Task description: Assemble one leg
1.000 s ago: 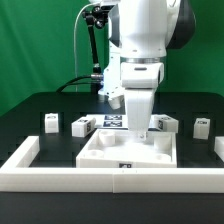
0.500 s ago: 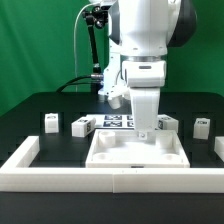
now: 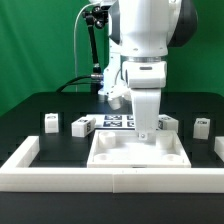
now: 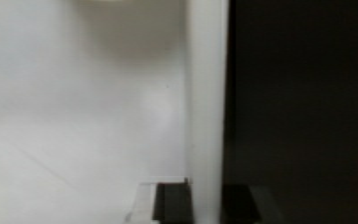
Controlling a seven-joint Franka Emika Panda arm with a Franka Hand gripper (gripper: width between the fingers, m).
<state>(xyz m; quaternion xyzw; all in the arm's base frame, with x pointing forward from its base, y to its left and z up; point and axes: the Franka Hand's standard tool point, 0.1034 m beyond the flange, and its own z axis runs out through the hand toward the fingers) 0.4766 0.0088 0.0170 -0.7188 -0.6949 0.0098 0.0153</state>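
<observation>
The large flat white panel (image 3: 125,152) lies in front of the arm with its rim up. My gripper (image 3: 147,133) is down at its far rim, towards the exterior view's right. In the wrist view the gripper (image 4: 204,200) straddles the panel's white rim (image 4: 206,110), one dark finger (image 4: 171,203) on each side, shut on it. Several small white legs stand behind the panel: two at the left (image 3: 49,122) (image 3: 81,126) and two at the right (image 3: 168,122) (image 3: 203,125). None is held.
The marker board (image 3: 113,122) lies behind the panel by the arm. A white U-shaped fence (image 3: 110,180) borders the black table at the front and sides, right against the panel's near edge.
From one second ago to half a second ago the gripper and the panel shifted to the exterior view's right and the panel squared up against the front fence. Since then both have moved only slightly.
</observation>
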